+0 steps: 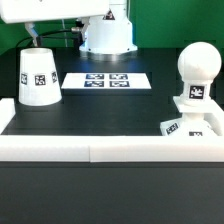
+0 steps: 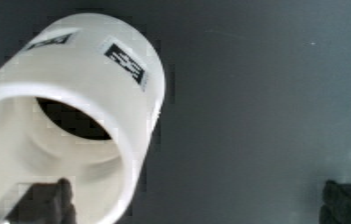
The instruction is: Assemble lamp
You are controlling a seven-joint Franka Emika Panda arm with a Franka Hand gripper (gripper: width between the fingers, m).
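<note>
While the large white plastic truncated-cone shade (image 1: 39, 77) stands with its narrow end up on the black surface (image 1: 110, 112) at the exterior view's left, its side carries three black-and-white square tags. Wrist view looks down on the same shade (image 2: 87, 110): open dark mouth visible, tags on the outer wall, lying at the left, under the left dark fingertip of the tool (image 2: 193, 203). Fingertips stand wide apart, one close to the shade's rim, the other well clear of it over bare surface; tool is released, gripping nothing.

At the exterior view's right, the round white ball-shaped bulb (image 1: 198, 68) sits upright on the flat square white base (image 1: 193, 124), touching it, tag on the bulb's neck. Base has tags on its edge and lies near the white front rail (image 1: 110, 149). Shade and bulb-on-base are well apart.

Between them, further back, the flat white marker board (image 1: 106, 80) lies on the surface with several printed tags. Behind it, the white robot arm pedestal (image 1: 106, 33) stands at the back edge. Tool itself is visible at the top left of the exterior view.
</note>
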